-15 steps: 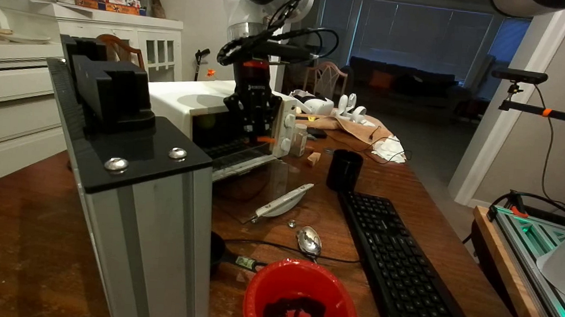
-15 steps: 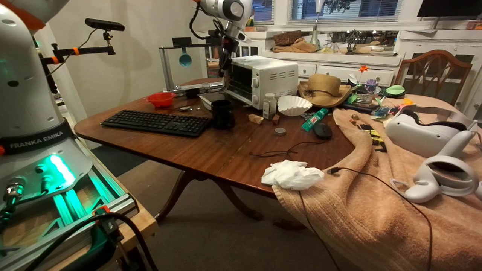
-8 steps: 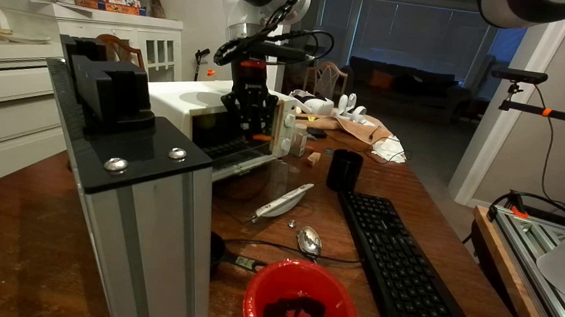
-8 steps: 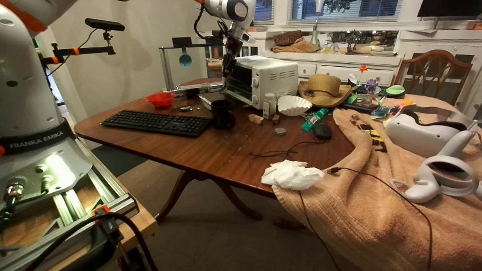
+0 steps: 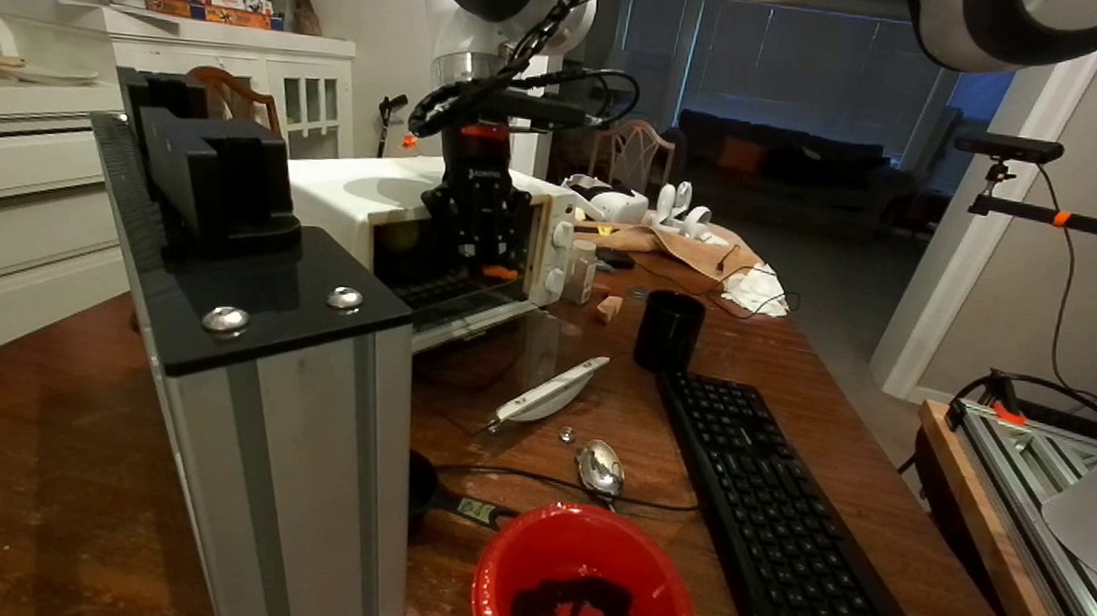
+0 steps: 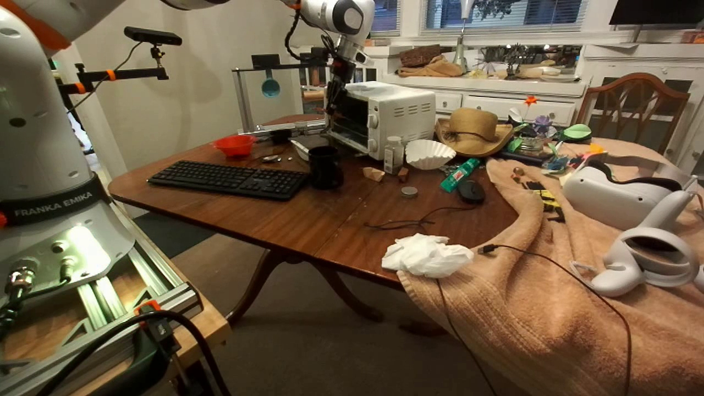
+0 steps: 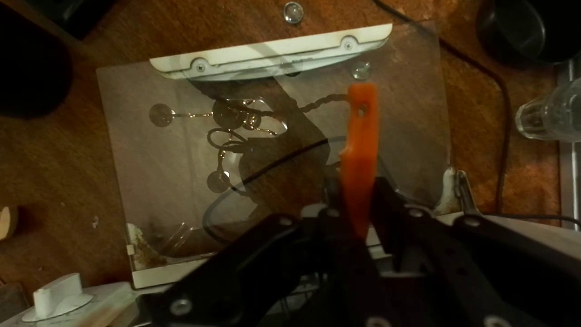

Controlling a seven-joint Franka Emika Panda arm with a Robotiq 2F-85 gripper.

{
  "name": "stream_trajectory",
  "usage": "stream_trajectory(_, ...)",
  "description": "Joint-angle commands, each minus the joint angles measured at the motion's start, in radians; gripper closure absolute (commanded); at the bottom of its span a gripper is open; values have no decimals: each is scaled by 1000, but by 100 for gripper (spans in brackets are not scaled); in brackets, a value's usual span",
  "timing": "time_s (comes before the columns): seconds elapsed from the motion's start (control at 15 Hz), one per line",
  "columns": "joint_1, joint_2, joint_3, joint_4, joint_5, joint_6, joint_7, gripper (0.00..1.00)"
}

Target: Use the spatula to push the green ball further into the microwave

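Note:
The white microwave (image 5: pixel 366 183) stands with its glass door dropped open; it also shows in an exterior view (image 6: pixel 407 113). A faint yellow-green round shape, the green ball (image 5: pixel 403 235), shows in the dark cavity on the side away from the knobs. My gripper (image 5: pixel 487 257) is at the cavity's mouth, pointing down, and also shows at the opening in an exterior view (image 6: pixel 332 110). In the wrist view my gripper (image 7: pixel 356 193) is shut on the orange spatula handle (image 7: pixel 361 131), which sticks out over the glass door (image 7: pixel 150 150). The spatula's blade is hidden behind the gripper.
The door's white handle (image 5: pixel 553 389) juts out in front. A tall grey metal post (image 5: pixel 309 484) stands close by. A black mug (image 5: pixel 669 330), a keyboard (image 5: pixel 767 474), a red bowl (image 5: pixel 491 581) and a spoon (image 5: pixel 601 468) lie on the table. A bottle (image 6: pixel 392 155) stands by the knobs.
My gripper, holding the spatula, has moved a little toward the microwave and deeper into its opening. The arm's upper links have swung along with it. The microwave has not moved.

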Motion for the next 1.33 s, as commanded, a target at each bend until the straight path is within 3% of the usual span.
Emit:
stream_trajectory(0.0, -6, 36, 9, 62, -5, -32, -26, 95)
stream_trajectory(0.73, 9, 22, -3, 20, -24, 3, -53, 95)
stream_trajectory(1.27, 42, -91, -7, -211, -28, 93, -58, 95)
